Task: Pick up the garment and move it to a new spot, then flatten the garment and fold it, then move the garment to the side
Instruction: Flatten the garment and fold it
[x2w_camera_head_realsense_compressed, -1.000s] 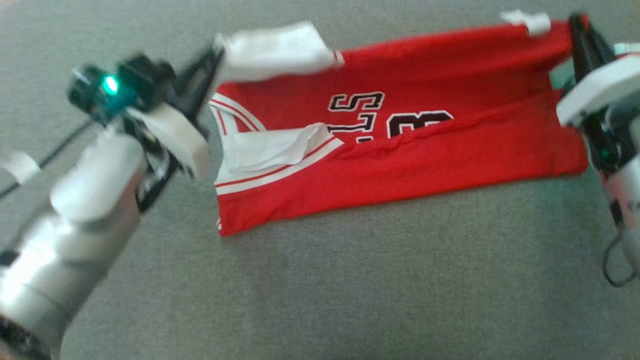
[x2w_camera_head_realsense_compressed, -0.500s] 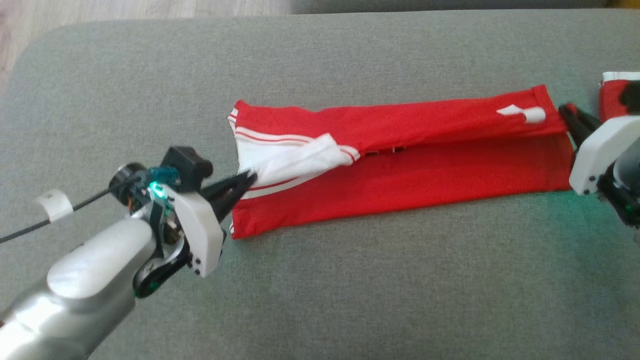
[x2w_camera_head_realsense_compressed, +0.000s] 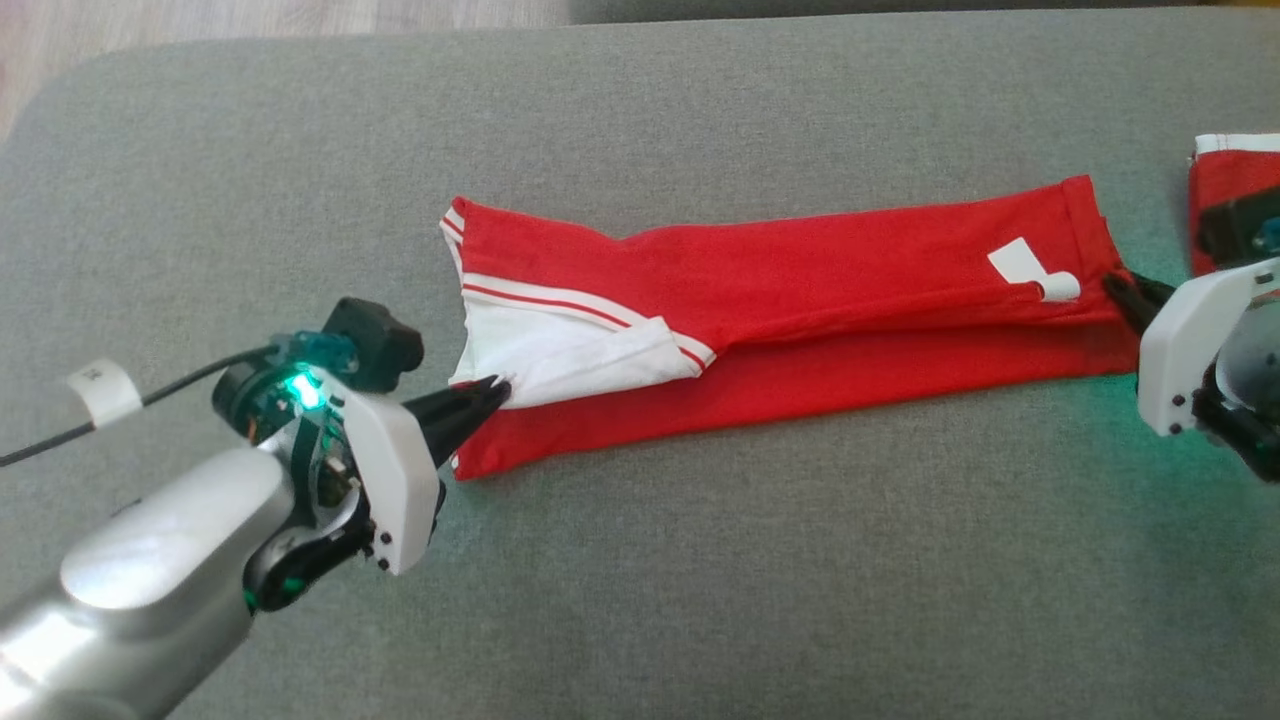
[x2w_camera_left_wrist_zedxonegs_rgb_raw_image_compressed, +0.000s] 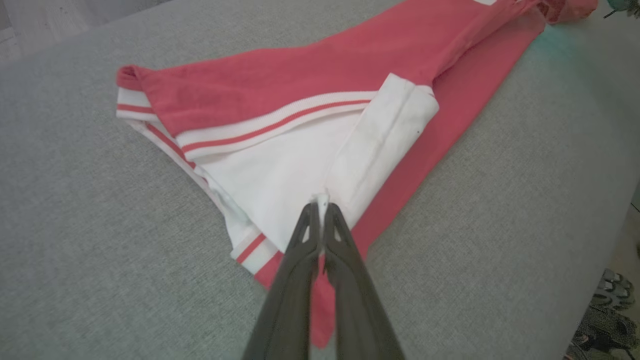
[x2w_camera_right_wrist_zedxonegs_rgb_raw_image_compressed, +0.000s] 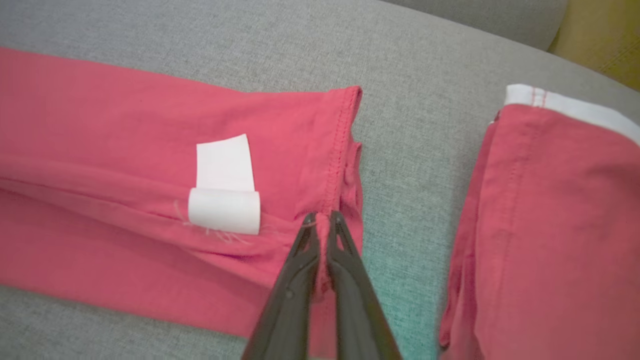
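Folded red jersey (x2w_camera_head_realsense_compressed: 800, 320) lies mid grey cushion (x2w_camera_head_realsense_compressed: 700, 560), long axis spanning both arms. 2 pinches: left gripper (x2w_camera_head_realsense_compressed: 495, 390) clamped on white sleeve corner, right gripper (x2w_camera_head_realsense_compressed: 1120, 290) clamped on hem corner.

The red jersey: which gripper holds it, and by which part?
Both hold the red jersey: left gripper at its white flap's edge, right gripper at its hem corner.
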